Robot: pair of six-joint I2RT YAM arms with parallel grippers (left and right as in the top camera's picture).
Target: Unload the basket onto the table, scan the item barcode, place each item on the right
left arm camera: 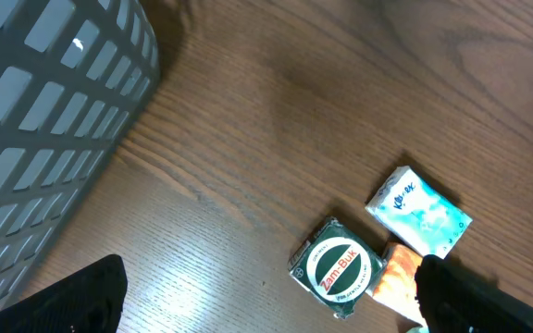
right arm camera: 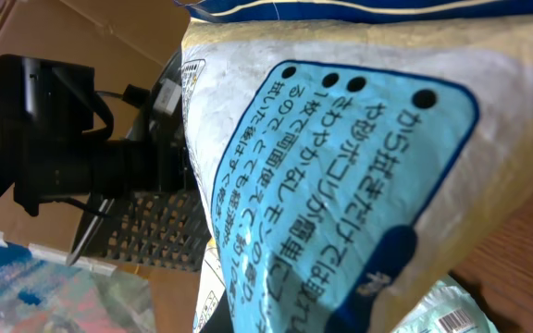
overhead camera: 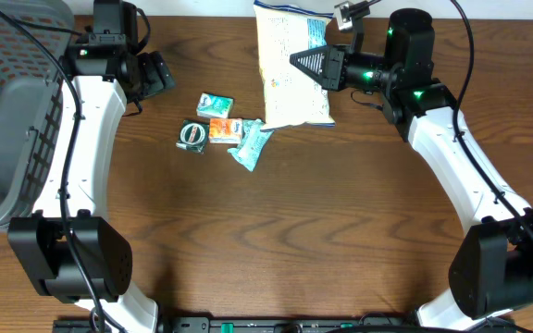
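Your right gripper (overhead camera: 296,61), jaws pinched shut on the bag of floor wipes, holds the bag tilted over the far side of the table (overhead camera: 359,213). The bag's blue label (right arm camera: 340,213) fills the wrist view, right against the pincer. Turn the bag slowly until its barcode, not visible here, squarely faces what looks to be the scanner (right arm camera: 44,139) just beyond, and avoid creasing the film. Farther out, your left gripper (overhead camera: 155,72) hangs wide open near the small packets (overhead camera: 216,125), beside the basket (overhead camera: 7,92).

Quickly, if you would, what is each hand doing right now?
Left hand: open, holding nothing.
Right hand: closed on the bag of floor wipes.
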